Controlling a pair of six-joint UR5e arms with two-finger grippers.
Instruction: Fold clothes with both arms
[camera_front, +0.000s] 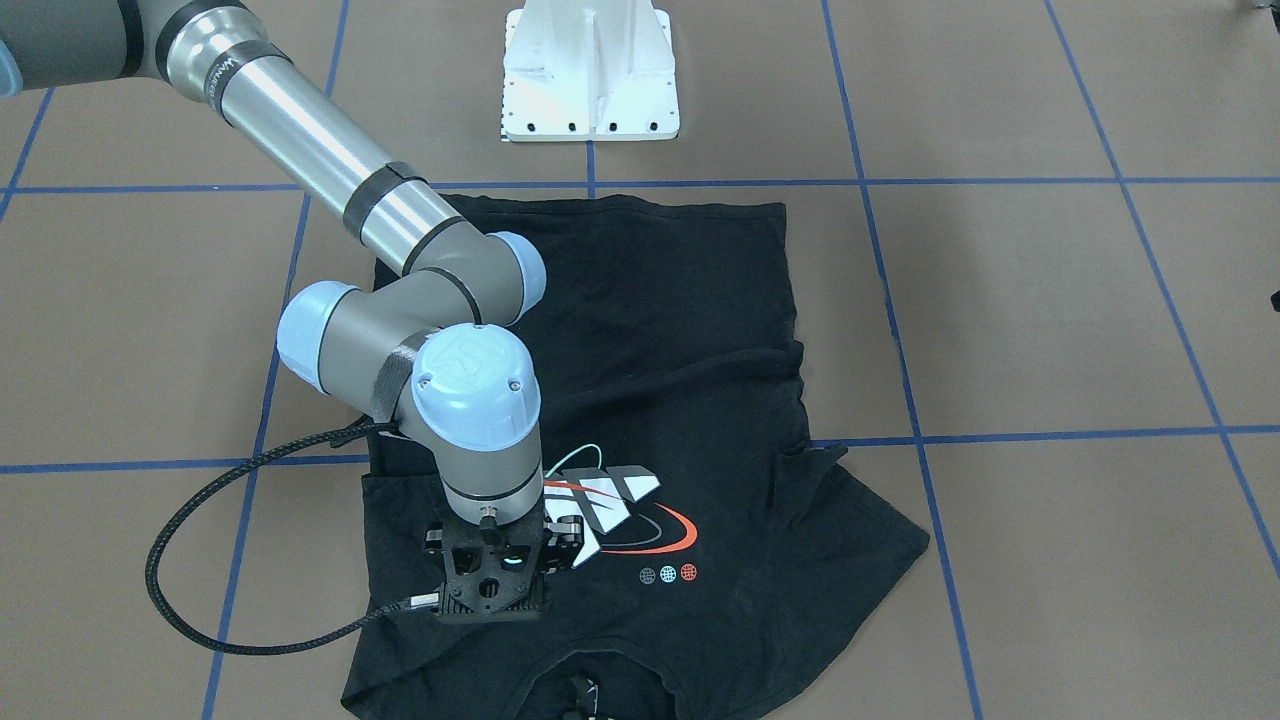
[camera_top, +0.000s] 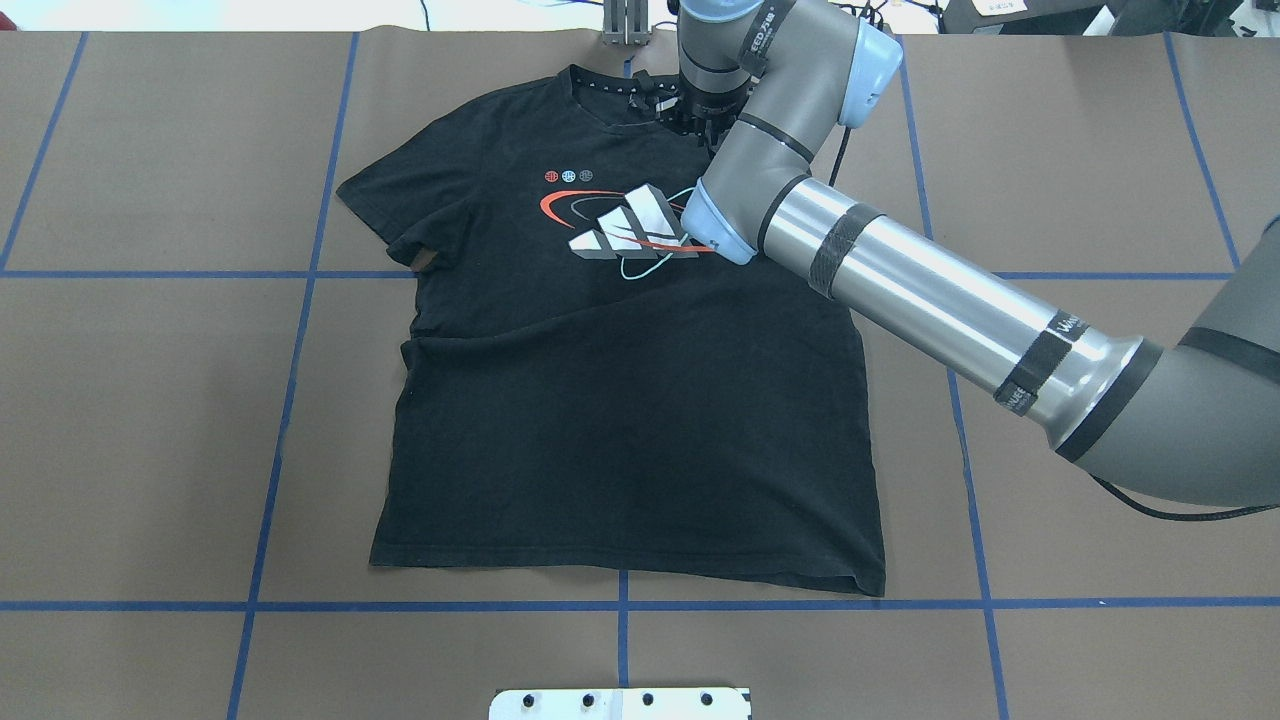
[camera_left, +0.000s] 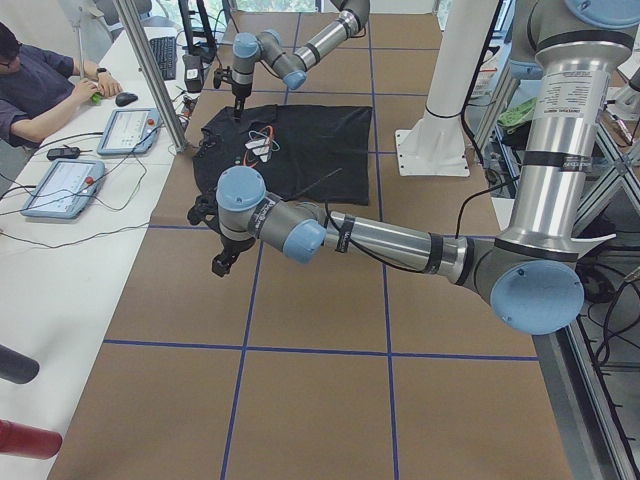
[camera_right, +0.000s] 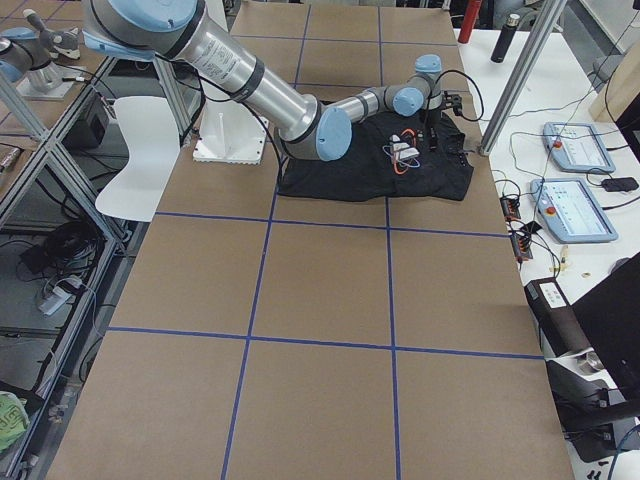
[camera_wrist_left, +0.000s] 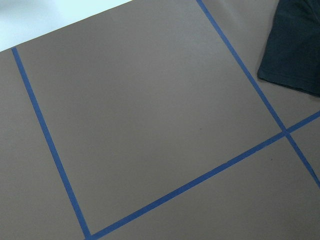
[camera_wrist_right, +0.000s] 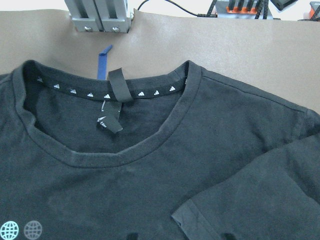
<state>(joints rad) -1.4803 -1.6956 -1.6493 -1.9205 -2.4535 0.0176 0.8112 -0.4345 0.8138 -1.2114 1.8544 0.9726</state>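
The black T-shirt (camera_top: 620, 420) lies print-side up on the brown table, collar (camera_wrist_right: 120, 155) toward the far edge. One sleeve (camera_wrist_right: 240, 200) is folded in over the chest; the other sleeve (camera_top: 385, 210) lies spread out. My right gripper (camera_front: 492, 585) points straight down over the shoulder area beside the print (camera_front: 610, 500), and its side links look spread, so it reads as open with nothing in it. My left gripper (camera_left: 220, 265) hangs over bare table well clear of the shirt; I cannot tell whether it is open or shut. A corner of the shirt (camera_wrist_left: 295, 45) shows in the left wrist view.
The white pedestal base (camera_front: 590, 80) stands on the robot's side of the shirt. Blue tape lines (camera_top: 620, 605) grid the table. An aluminium post (camera_wrist_right: 102, 15) rises just beyond the collar. A person (camera_left: 40, 90) sits at a side desk with pendants (camera_right: 575, 145).
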